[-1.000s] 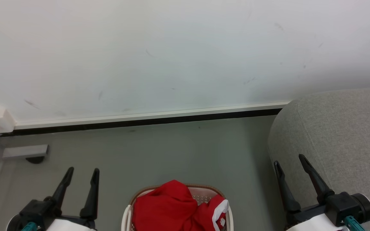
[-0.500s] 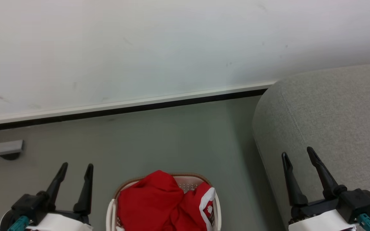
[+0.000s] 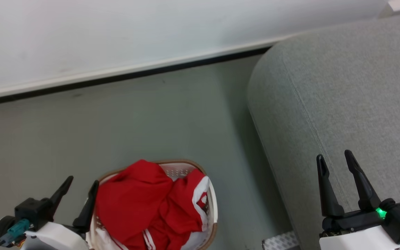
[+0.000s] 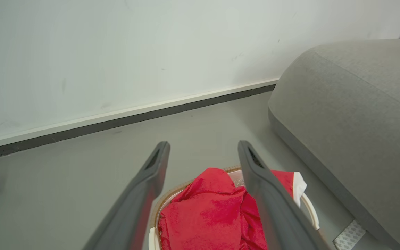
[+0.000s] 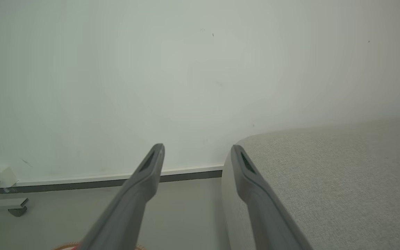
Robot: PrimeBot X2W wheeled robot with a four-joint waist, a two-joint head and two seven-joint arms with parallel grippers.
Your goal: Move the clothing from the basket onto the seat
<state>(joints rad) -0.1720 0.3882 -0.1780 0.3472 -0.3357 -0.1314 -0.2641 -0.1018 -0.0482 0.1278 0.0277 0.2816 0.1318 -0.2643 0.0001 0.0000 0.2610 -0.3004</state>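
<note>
I hold my left gripper (image 3: 82, 182) spread and empty beside the laundry basket (image 3: 213, 208), ready to reach its red clothing (image 3: 144, 198), right gripper (image 3: 334, 156) likewise released by the sofa (image 3: 342, 86) to the basket's right

A home-like living room — grey fabric sofa (image 3: 342, 86) beneath the right gripper (image 3: 333, 154), laundry basket (image 3: 177, 171) beside the left gripper (image 3: 83, 180), bare wall (image 3: 116, 34) ahead.

Head cam: high up, tilted down at floor (image 3: 134, 121), basket (image 3: 177, 172) bottom centre, sofa (image 3: 342, 86) right. Left wrist cam: lower, close above basket, facing wall (image 4: 116, 52). Right wrist cam: flatter, facing wall past sofa end. All three share wall and sofa.
</note>
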